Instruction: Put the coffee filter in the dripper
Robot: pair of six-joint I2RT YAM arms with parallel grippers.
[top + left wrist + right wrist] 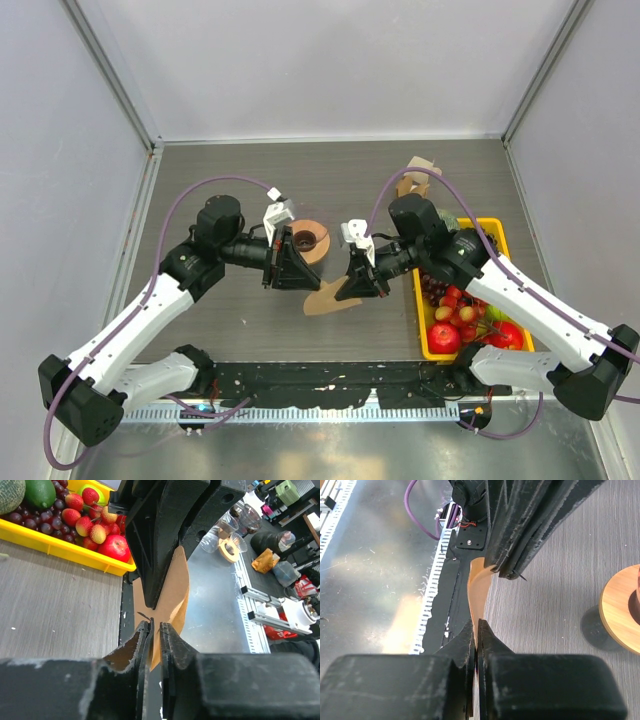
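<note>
The coffee filter, a tan paper cone, hangs high above the table between my two grippers. My right gripper is shut on one edge; in the right wrist view its jaws pinch the filter tight. My left gripper meets it from the other side. Its jaws stand a narrow slit apart, with the filter's edge in the slit and not pinched. The dripper, dark brown with an orange-brown collar, stands just behind the left gripper.
A yellow tray of fruit sits at the right, close under the right arm. A bunch of brown paper filters stands at the back. The black rail marks the table's near edge below the filter.
</note>
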